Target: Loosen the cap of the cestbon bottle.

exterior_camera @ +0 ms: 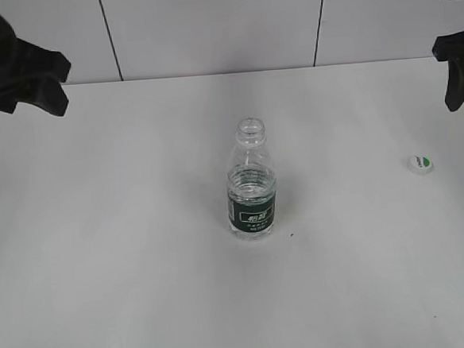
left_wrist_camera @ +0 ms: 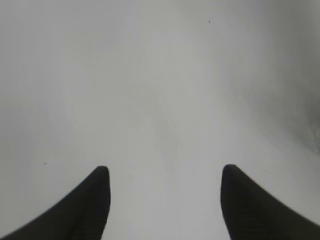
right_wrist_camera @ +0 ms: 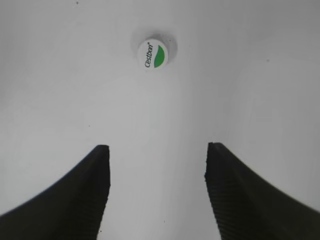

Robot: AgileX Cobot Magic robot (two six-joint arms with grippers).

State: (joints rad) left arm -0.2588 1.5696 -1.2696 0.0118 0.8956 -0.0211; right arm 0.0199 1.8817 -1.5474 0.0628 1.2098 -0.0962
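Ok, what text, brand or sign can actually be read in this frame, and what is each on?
"Cestbon", beside a green leaf mark: top of the cap lying on the table, right wrist view.
White characters on the bottle label: too small and blurred to read.
Nothing else bears text.

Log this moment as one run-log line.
cap: off, lying on table | cestbon bottle: upright, neck open | left gripper: open, empty | right gripper: open, empty

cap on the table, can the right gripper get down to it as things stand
Probably yes: the cap lies alone on bare table, just ahead of the open right gripper, with nothing between them.
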